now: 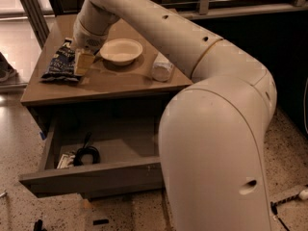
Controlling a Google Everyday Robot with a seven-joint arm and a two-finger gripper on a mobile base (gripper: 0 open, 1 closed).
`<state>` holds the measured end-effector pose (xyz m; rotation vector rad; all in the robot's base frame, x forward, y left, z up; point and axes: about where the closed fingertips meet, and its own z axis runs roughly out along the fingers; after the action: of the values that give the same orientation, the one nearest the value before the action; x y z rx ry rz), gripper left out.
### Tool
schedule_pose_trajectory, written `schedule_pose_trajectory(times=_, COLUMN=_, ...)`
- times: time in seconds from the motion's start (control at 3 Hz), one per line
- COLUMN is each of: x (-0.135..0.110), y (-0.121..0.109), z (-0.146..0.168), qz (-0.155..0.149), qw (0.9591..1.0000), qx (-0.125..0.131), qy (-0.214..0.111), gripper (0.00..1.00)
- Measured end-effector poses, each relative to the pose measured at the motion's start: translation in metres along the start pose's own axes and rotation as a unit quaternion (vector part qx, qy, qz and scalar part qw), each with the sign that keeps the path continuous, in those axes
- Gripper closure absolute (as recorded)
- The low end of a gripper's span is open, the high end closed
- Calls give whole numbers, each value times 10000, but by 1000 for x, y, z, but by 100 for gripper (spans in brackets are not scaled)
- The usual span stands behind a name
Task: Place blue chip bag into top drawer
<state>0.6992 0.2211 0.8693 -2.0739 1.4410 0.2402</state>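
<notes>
The blue chip bag (61, 64) lies on the counter (120, 84), left of the white bowl (121, 51). The end effector (83, 61) sits at the bag's edge nearest the bowl and hides part of it. I cannot tell if it is open or closed. One white bottle (162, 67) lies right of the bowl. Below the bowl, the one top drawer (91, 175) stands open. The big arm (216, 129) covers the drawer's right part. The floor (130, 213) is speckled.
</notes>
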Motion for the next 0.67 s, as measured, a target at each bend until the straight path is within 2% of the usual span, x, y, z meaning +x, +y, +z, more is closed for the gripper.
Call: schedule_pose_trajectory(times=0.67, x=-2, y=13, z=21, qz=-28, qw=9995, qx=-303, qy=4, gripper=46)
